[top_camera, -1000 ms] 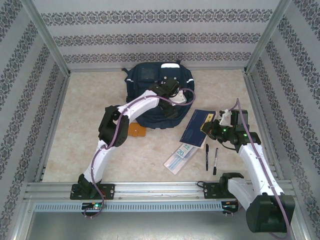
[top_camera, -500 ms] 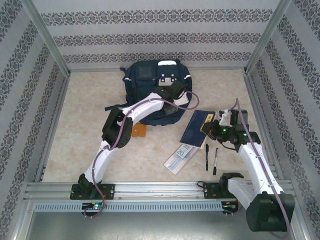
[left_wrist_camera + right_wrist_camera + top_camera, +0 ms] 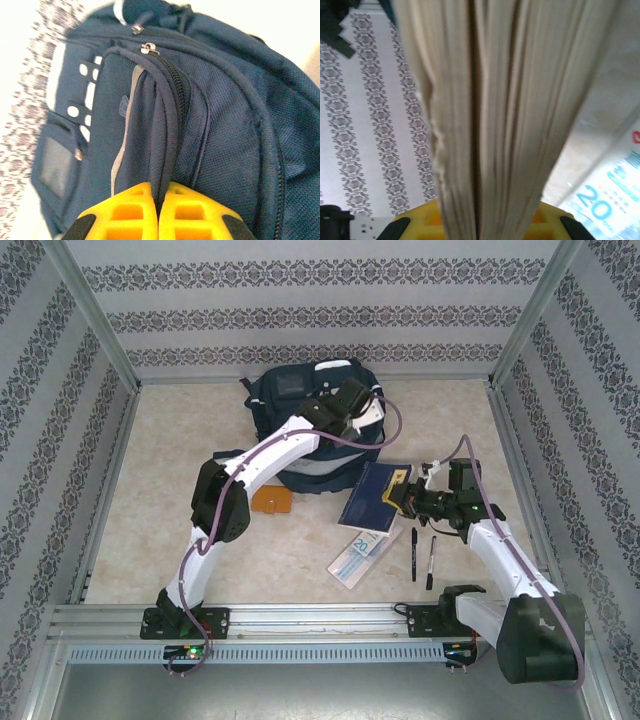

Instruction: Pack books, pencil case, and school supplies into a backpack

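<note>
My left claw (image 3: pixel 352 405) has climbed up over the backpack (image 3: pixel 285 400) in the last second. It is pinched shut on a fold of the fabric beside a zip, which I judge is to lift the mouth open. My right claw (image 3: pixel 402 496) has slid in and clamps the near edge of the navy book (image 3: pixel 366 498) just ahead of it, so that book looks first to go in. The pencil case (image 3: pixel 357 553) and pens (image 3: pixel 414 543) lie on the worktop (image 3: pixel 180 490) just behind the right claw, and the orange notebook (image 3: pixel 272 500) lies well behind the left. The wrist views add detail the overhead view lacks: piping trapped in my left claw, and cream pages trapped in my right.
</note>
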